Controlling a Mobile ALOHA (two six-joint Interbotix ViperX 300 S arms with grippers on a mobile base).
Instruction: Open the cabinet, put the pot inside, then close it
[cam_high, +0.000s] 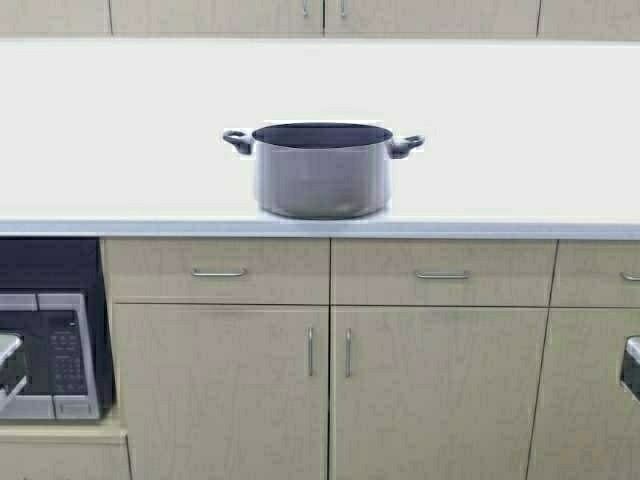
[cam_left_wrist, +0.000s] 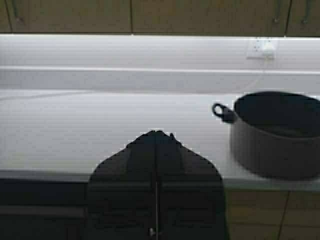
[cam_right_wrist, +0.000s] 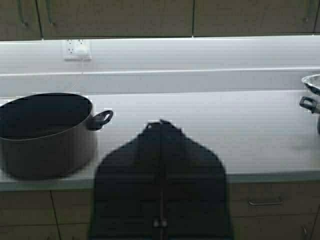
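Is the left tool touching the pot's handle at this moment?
Apart. In the left wrist view the left tool, fingers closed together, sits short of the pot, with bare countertop between its tip and the pot's near handle.

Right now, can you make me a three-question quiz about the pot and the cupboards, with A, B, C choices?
1. Where is the pot?
A. on the countertop
B. inside the microwave
C. on the floor

2. How many loop handles does the pot show?
A. none
B. two
C. four

3. How are the wall cabinet doors?
A. both wide open
B. one taken off
C. both closed

Answers:
1 A, since the pot stands on the white counter near its front edge.
2 B, since one black loop sticks out on each side.
3 C, since the two doors meet flush at the centre above the counter.
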